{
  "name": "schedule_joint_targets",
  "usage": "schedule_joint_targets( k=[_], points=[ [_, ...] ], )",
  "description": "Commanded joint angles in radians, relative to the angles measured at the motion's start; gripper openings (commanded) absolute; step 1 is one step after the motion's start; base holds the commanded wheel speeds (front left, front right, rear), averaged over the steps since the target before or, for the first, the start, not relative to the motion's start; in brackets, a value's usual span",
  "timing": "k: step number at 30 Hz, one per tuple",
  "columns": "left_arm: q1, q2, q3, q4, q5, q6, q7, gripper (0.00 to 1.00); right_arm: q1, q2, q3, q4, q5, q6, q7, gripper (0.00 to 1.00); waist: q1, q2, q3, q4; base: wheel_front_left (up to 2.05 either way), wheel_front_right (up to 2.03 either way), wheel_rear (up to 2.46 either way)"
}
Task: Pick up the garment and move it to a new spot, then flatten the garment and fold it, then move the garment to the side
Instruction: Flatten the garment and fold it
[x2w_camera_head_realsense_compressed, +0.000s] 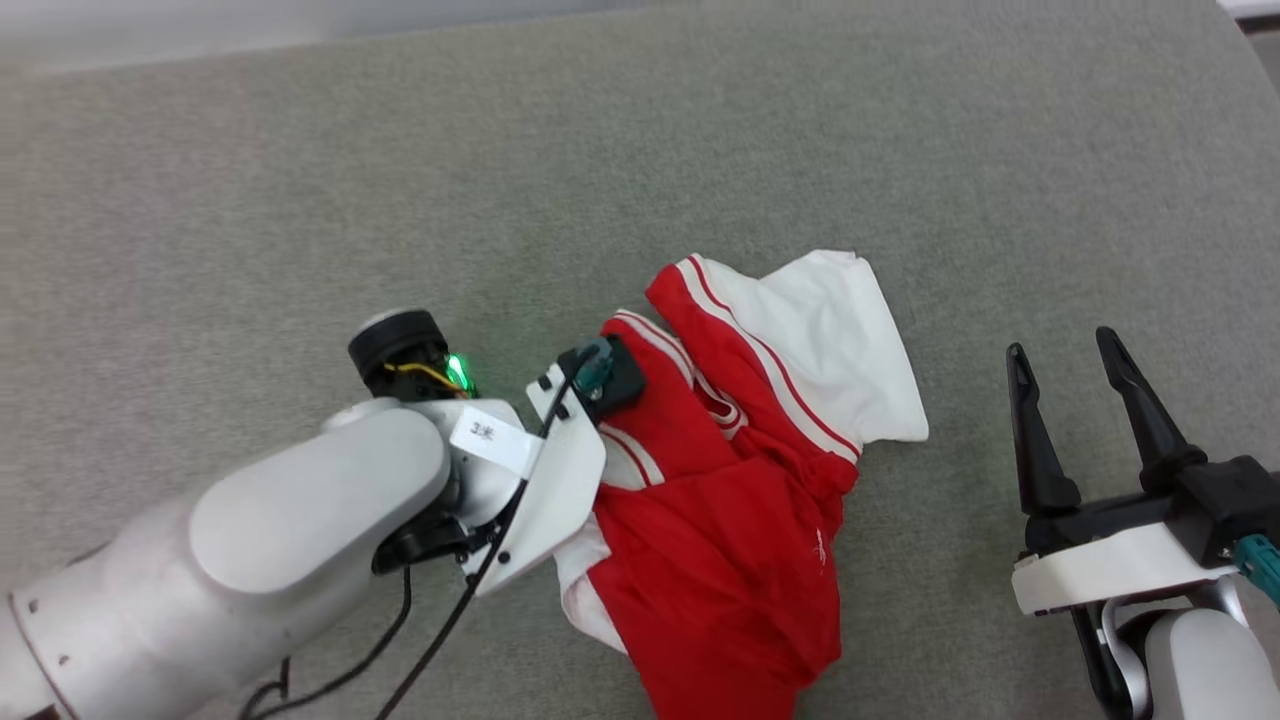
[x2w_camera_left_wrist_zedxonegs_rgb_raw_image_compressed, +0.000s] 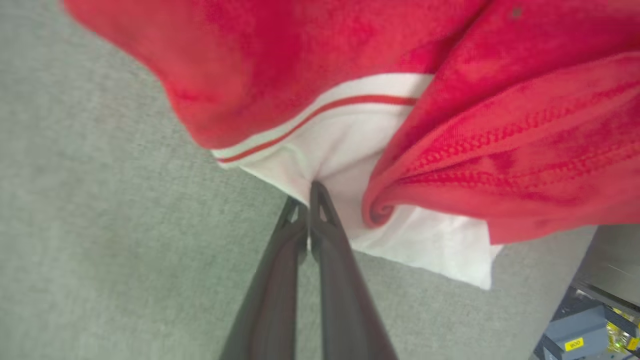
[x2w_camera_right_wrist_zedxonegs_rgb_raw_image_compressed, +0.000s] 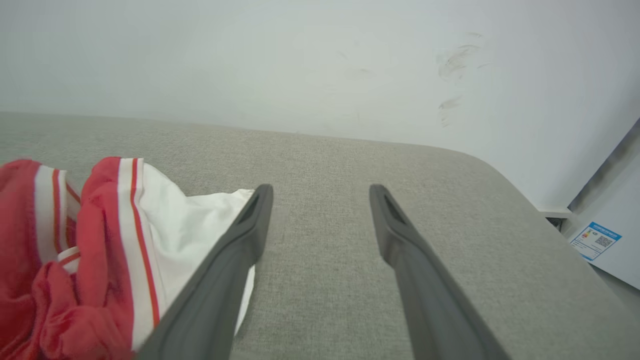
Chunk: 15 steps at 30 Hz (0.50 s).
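The garment (x2w_camera_head_realsense_compressed: 730, 500) lies crumpled on the grey cushioned surface (x2w_camera_head_realsense_compressed: 300, 200), red with white sleeves and red-white striped trim. My left arm's wrist (x2w_camera_head_realsense_compressed: 560, 470) leans over its left edge and covers the fingers. In the left wrist view my left gripper (x2w_camera_left_wrist_zedxonegs_rgb_raw_image_compressed: 306, 197) is shut, pinching a white sleeve fold of the garment (x2w_camera_left_wrist_zedxonegs_rgb_raw_image_compressed: 450, 125) close to the surface. My right gripper (x2w_camera_head_realsense_compressed: 1063, 342) stands open to the right of the garment, apart from it. The right wrist view has my right gripper (x2w_camera_right_wrist_zedxonegs_rgb_raw_image_compressed: 321, 190) with nothing between its fingers and the garment (x2w_camera_right_wrist_zedxonegs_rgb_raw_image_compressed: 100, 250) at its left.
The grey surface (x2w_camera_right_wrist_zedxonegs_rgb_raw_image_compressed: 325, 160) stretches to a white wall (x2w_camera_right_wrist_zedxonegs_rgb_raw_image_compressed: 300, 60) at the back and rounds off at its right edge. A grey box (x2w_camera_left_wrist_zedxonegs_rgb_raw_image_compressed: 575, 335) with a yellow label sits below the surface edge. A white panel with a blue label (x2w_camera_right_wrist_zedxonegs_rgb_raw_image_compressed: 595, 240) stands to the right.
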Motion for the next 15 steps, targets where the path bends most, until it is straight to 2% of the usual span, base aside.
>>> schedule_joint_targets(
  k=[1, 9, 15],
  points=[
    [-0.025, 0.010, 0.002, -0.007, 0.014, 0.002, -0.048, 0.00, 0.015, -0.007, -0.005, -0.004, -0.003, -0.001, -0.003, 1.00, -0.0001, 0.0000, -0.036, 0.028, 0.00, 0.00, 0.00],
    [-0.086, 0.094, 0.004, -0.061, 0.033, 0.002, -0.238, 0.00, 0.056, -0.013, -0.015, -0.009, -0.010, -0.001, -0.003, 1.00, -0.0001, 0.0000, -0.111, 0.084, 0.00, 0.00, 0.00],
    [-0.078, 0.192, 0.036, -0.117, 0.036, 0.023, -0.288, 0.00, 0.081, -0.011, -0.023, -0.017, -0.010, -0.001, -0.003, 1.00, -0.0001, 0.0000, -0.139, 0.116, 0.00, 0.00, 0.00]
  ],
)
